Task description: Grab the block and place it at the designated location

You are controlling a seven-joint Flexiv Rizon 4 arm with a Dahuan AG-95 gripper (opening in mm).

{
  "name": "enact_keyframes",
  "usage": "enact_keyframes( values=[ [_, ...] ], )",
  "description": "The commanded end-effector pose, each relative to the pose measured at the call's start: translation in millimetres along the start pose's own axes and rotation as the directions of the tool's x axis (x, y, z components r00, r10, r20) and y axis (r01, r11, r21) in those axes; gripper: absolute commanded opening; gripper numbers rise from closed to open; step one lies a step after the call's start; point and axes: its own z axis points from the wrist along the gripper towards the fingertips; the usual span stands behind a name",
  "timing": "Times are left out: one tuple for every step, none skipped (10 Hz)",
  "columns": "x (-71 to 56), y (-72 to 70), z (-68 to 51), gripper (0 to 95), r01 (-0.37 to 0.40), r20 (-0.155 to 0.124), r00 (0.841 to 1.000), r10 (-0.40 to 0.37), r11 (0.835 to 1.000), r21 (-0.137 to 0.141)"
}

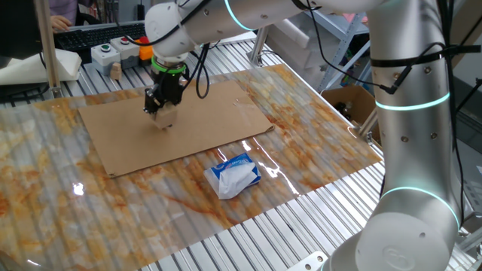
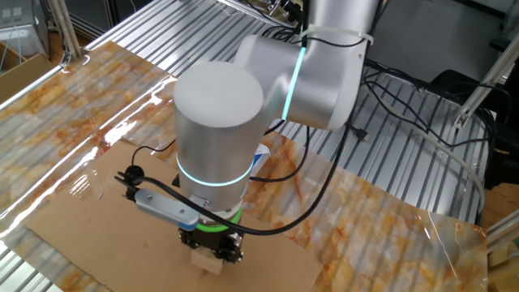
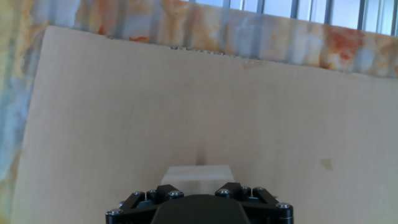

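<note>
The block [image 1: 165,120] is a light-tan wooden cube, held between the fingers of my gripper [image 1: 162,114] at the left middle of the brown cardboard sheet [image 1: 218,120]. It is held several centimetres above the sheet's surface. The other fixed view shows the block [image 2: 206,261] under the gripper [image 2: 209,253], with the arm hiding most of it. In the hand view the block's top [image 3: 198,173] shows just past the gripper [image 3: 198,186], over the sheet [image 3: 186,93]. The black dot is not visible in any view.
A blue-and-white soft packet [image 1: 235,175] lies on the marbled cover in front of the sheet. A small wooden peg [image 1: 115,70] and a button box [image 1: 113,51] stand at the back left. An open cardboard box [image 1: 350,102] sits at the right.
</note>
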Motion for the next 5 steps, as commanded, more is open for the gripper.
enact_keyframes(
  values=[
    [1.3,-3.8,-2.2,0.0,0.003,0.003,1.0,-0.003,1.0,0.002],
    [2.1,-9.1,-2.1,0.0,0.018,0.003,1.0,-0.018,1.0,0.003],
    [2.7,-10.6,-1.5,0.0,0.019,0.003,1.0,-0.019,1.0,0.002],
    [3.1,-12.3,-1.2,0.0,0.02,0.006,1.0,-0.02,1.0,0.002],
    [3.4,-14.6,-1.7,0.0,0.025,0.006,1.0,-0.025,1.0,0.002]
  ],
)
